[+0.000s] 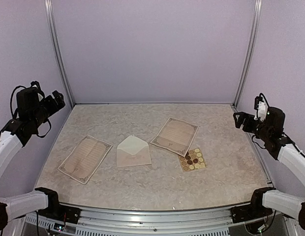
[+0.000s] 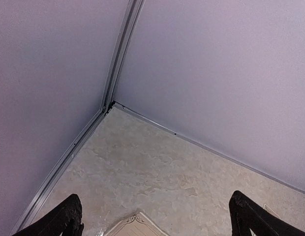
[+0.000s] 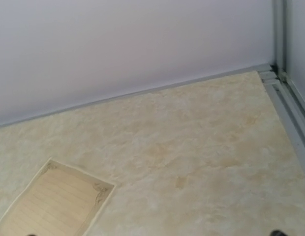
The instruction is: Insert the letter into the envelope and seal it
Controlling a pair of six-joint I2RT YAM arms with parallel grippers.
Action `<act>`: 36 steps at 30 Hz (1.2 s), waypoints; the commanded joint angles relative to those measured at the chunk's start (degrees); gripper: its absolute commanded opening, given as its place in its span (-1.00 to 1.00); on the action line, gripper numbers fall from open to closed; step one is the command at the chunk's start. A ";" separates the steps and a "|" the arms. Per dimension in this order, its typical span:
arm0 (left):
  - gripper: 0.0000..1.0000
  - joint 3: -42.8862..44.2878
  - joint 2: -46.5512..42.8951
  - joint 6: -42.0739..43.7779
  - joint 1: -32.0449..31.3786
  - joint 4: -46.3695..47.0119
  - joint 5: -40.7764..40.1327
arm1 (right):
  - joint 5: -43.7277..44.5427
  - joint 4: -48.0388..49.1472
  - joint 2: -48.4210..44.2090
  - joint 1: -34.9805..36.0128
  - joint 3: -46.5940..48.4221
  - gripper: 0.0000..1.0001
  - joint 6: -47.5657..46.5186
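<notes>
Nearest us: left base (image 1: 46, 200) and right base (image 1: 263, 199), at the near edge of the bench (image 1: 142, 194). Both arms are raised off to the sides, well apart from the papers.

Left claw (image 1: 58, 101) sits high by the left wall, fingers (image 2: 69, 220) spread wide, nothing held. Right claw (image 1: 239, 119) sits high by the right wall. Its wrist view catches only dark specks at the bottom corners (far apart, so we read it as spread too), with nothing between them.

Envelope (image 1: 134, 151) lies flat near mid-bench, flap unfolded, point toward the far wall. Left sheet (image 1: 85, 158) lies to its left, apart and askew. Right sheet (image 1: 175, 135) lies to its far right, also askew and apart. Sticker card (image 1: 192, 159) is just beside that sheet's near corner; we cannot tell whether they touch. Nothing overlaps the envelope.
</notes>
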 commanded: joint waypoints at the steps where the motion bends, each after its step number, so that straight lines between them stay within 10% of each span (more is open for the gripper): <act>1: 0.98 7.07 2.17 5.95 0.33 -2.75 4.62 | 2.15 -7.13 1.41 6.59 4.51 0.99 -5.42; 18: 0.98 -1.34 0.53 9.82 1.66 10.11 14.57 | 27.50 -9.58 35.93 47.50 20.32 0.85 -14.26; 36: 0.98 -1.46 2.35 7.49 7.22 9.51 18.85 | 36.06 -4.15 62.57 53.88 33.83 0.63 -24.80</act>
